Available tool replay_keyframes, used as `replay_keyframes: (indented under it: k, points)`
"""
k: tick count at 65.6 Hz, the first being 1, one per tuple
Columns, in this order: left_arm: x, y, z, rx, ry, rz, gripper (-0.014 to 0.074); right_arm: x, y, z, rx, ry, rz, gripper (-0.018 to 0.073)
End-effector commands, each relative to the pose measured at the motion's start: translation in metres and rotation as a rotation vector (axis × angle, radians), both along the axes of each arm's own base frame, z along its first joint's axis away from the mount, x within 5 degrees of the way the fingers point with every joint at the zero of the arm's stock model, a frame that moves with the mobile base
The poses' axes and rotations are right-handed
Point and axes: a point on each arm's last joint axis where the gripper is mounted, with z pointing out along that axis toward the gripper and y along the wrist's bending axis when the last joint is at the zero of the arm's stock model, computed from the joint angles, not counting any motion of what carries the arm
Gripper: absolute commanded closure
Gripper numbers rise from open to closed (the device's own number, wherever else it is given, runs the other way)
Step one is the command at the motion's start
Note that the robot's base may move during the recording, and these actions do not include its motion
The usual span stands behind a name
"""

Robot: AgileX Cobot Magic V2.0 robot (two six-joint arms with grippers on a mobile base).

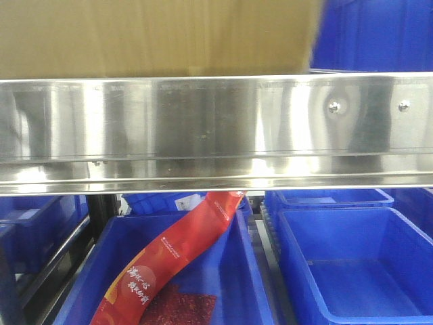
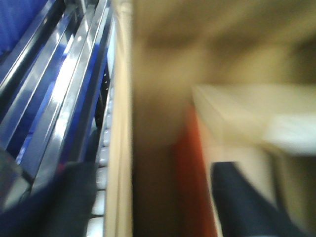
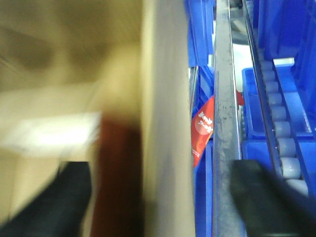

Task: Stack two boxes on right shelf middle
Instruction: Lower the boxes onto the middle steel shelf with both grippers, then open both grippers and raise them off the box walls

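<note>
A brown cardboard box stands on the shelf level above the steel rail and fills the top left of the front view. No gripper shows there. In the blurred left wrist view, my left gripper is open, its dark fingers straddling the box's upright wall, with an orange surface inside. In the right wrist view, my right gripper is open and straddles the box's other wall. A second box cannot be told apart.
Below the rail are blue bins, one holding a red snack packet. Another blue bin stands right of the box. Roller tracks run beside the box in the left wrist view and the right wrist view.
</note>
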Motion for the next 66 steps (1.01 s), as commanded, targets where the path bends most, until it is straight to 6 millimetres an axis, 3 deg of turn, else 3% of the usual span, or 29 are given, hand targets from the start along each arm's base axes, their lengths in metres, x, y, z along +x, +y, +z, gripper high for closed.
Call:
replay_keyframes:
  k: [1, 12, 17, 23, 29, 30, 32, 39, 48, 57, 66]
  points:
    - [-0.002, 0.002, 0.009, -0.009, -0.038, -0.006, 0.0139, -0.001, 0.000, 0.006, 0.010, -0.033, 0.005, 0.0053]
    - [-0.005, 0.003, 0.014, -0.017, -0.060, -0.009, 0.0143, -0.009, -0.005, 0.014, 0.015, -0.049, 0.003, 0.0054]
    - [-0.009, 0.005, 0.018, -0.022, -0.072, -0.009, 0.0179, -0.013, -0.007, 0.017, 0.002, -0.055, 0.007, 0.0100]
    - [-0.011, 0.005, 0.019, -0.001, -0.074, -0.020, 0.0338, -0.016, -0.010, 0.017, -0.048, -0.045, 0.017, 0.0272]
    - [-0.010, 0.006, 0.017, 0.005, -0.062, -0.018, 0.0590, -0.017, -0.011, 0.014, -0.080, -0.021, 0.016, 0.0557]
    - [-0.010, 0.006, 0.017, 0.006, -0.062, -0.019, 0.0668, -0.016, -0.011, 0.013, -0.085, -0.018, 0.016, 0.0618]
    - [-0.010, 0.005, 0.018, 0.008, -0.065, -0.021, 0.0704, -0.016, -0.011, 0.014, -0.092, -0.023, 0.015, 0.0729]
    - [-0.012, 0.004, 0.019, 0.001, -0.069, -0.042, 0.0692, -0.018, -0.012, 0.016, -0.121, -0.041, 0.034, 0.0720]
    - [-0.023, -0.005, 0.021, -0.029, -0.126, -0.205, 0.0692, -0.025, -0.013, 0.025, -0.154, -0.165, 0.100, 0.0720]
    - [-0.040, -0.007, 0.002, -0.109, -0.226, -0.276, 0.0692, -0.036, -0.016, 0.012, -0.157, -0.254, 0.140, 0.0720]
    - [-0.070, 0.003, -0.026, -0.118, -0.296, -0.305, 0.0692, -0.056, -0.034, 0.001, -0.135, -0.364, 0.139, 0.0720]
